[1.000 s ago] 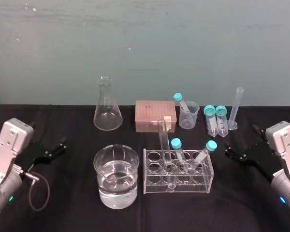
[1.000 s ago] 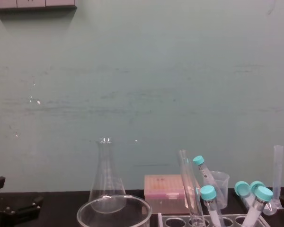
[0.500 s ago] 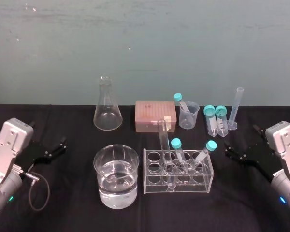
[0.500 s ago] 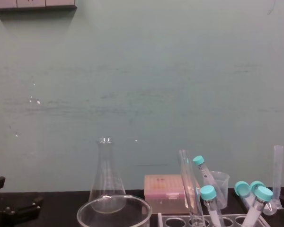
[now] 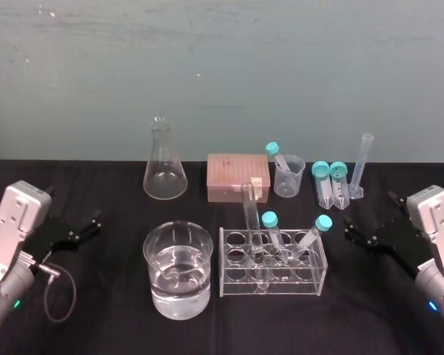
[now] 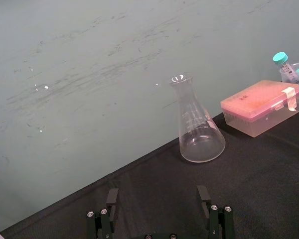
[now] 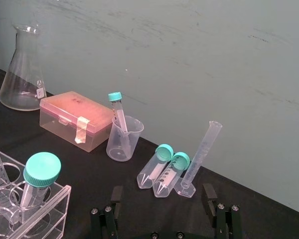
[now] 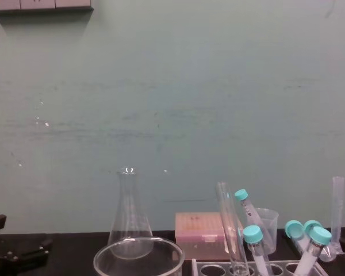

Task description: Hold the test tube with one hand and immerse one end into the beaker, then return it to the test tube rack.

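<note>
Head view puts the test tube [image 5: 252, 229] in the lower middle of the frame. It stands a little tilted in a hole of the test tube rack [image 5: 296, 285], with its open mouth well above the top plate. Just left of the rack, apart from it, is the beaker [image 5: 163, 296], about half full of clear liquid. The left gripper [image 6: 157, 196] sits at the lower left of the frame and the right gripper [image 7: 162, 193] at the lower right. Both are well apart from the rack, and each has its jaws spread wide with nothing between them.

As I judge it, the first danger is the approach. A teal-capped tube [image 5: 269, 220] stands just beside the test tube on its right, so a jaw arriving from that side could push this neighbour or shift the light rack. The second is the grip: smooth thin glass may slip if held weakly and may crack if squeezed hard. The third is the lift, because a leaning tube pulled straight up could catch the hole and drag the rack. Finally, a low transfer could knock the tube against the thick beaker rim.
</note>
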